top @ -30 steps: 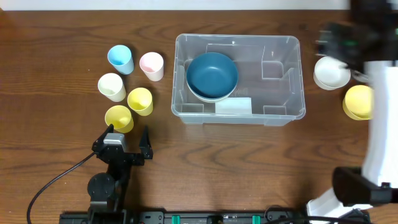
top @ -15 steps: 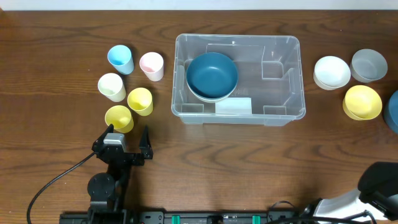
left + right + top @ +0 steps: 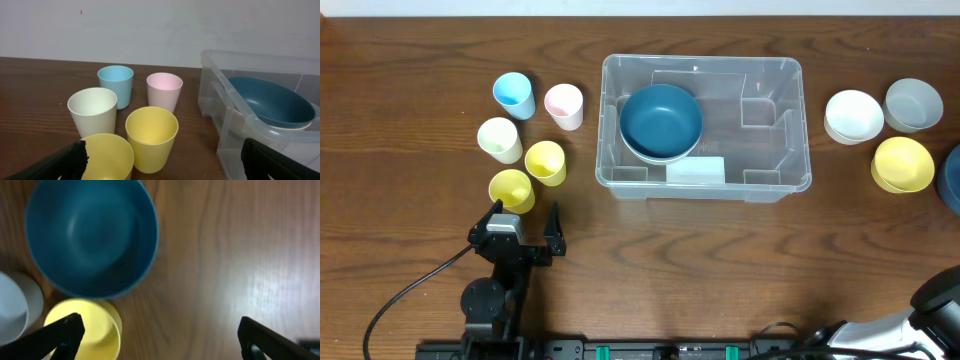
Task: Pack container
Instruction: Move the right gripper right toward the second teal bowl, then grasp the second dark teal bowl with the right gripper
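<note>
The tabletop (image 3: 420, 300) is dark brown wood with visible grain. In the left wrist view, a plain white wall (image 3: 160, 25) stands behind its far edge.

The container (image 3: 792, 120) sits upright at the tabletop centre. A dark blue bowl (image 3: 661, 120) rests in its left half, stacked in a pale bowl. A white label (image 3: 695, 169) lies on the base at the near wall. The right half holds nothing.

Five cups stand left of the container: light blue cup (image 3: 514, 95), pink cup (image 3: 564, 105), cream cup (image 3: 500, 139) and two yellow cups (image 3: 545, 161). Four bowls lie right of it: white bowl (image 3: 853, 116), grey bowl (image 3: 913, 104), yellow bowl (image 3: 903, 164) and a second dark blue bowl (image 3: 950, 178) at the frame edge.

The left fingers (image 3: 67, 161) are spread wide, hold nothing, and sit just in front of the nearest yellow cup. Contact with that cup cannot be determined.

The right fingers (image 3: 62, 332) are also spread wide and empty. They hang above the tabletop near the second dark blue bowl and the yellow bowl. This view is blurred.
</note>
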You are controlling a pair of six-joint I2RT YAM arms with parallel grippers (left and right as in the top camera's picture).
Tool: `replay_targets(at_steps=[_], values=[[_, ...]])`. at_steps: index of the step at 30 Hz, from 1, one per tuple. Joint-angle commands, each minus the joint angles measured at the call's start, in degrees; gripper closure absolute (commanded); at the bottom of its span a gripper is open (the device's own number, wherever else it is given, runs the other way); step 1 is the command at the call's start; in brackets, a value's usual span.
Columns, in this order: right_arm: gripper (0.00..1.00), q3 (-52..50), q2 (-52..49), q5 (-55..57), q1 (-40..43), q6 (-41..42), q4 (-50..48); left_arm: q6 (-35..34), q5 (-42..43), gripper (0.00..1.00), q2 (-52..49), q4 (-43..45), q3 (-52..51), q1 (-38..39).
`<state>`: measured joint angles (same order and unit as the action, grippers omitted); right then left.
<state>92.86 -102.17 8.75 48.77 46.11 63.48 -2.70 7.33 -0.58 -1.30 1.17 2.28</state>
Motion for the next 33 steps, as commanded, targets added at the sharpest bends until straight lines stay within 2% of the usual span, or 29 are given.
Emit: replay_targets(at_steps=[1,8,12,33], values=[[0.01,-5.6,-0.2,0.2,0.3,2.8,-4.7,0.9,1.0,0.02,0.3,-2.0,-0.9,-0.3],[0.01,-15.3,-0.2,0.2,0.3,4.6,-19.9,0.9,1.0,0.02,0.3,-2.0,-0.9,-0.3],[0.01,-16.2,-0.9,0.2,0.3,4.5,-23.9,0.9,1.0,0.02,0.3,-2.0,-0.9,-0.3],[0.01,-16.3,-9.2,0.4,4.6,4.5,-24.7,0.9,1.0,0.02,0.3,-2.0,-0.9,-0.3]])
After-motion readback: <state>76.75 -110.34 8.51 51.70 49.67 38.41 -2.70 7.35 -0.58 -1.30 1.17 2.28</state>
